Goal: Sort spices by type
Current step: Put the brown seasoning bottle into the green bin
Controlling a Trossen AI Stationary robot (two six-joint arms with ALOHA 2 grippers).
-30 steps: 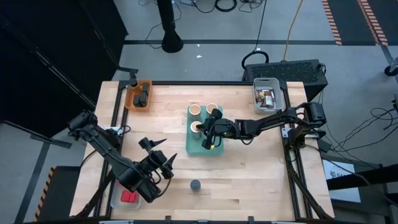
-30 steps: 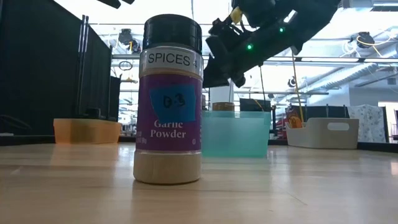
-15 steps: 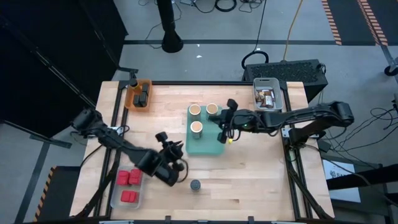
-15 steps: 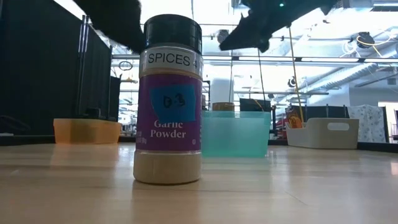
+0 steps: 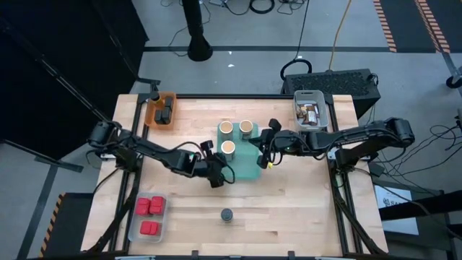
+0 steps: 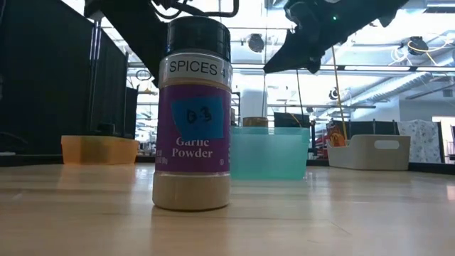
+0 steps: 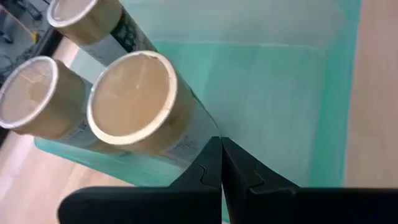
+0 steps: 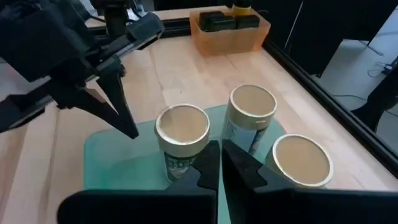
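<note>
Low view: garlic powder jar, upright, rigid, probably light and smooth-sided; best gripped around its middle. Left gripper and right gripper both closed, empty.

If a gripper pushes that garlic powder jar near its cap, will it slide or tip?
The garlic powder jar stands tall on a narrow base, so a high push would probably tip it. Being round, it would likely roll once down. Its smooth label may slip in the fingers.

Tan jars upright in teal tray
</note>
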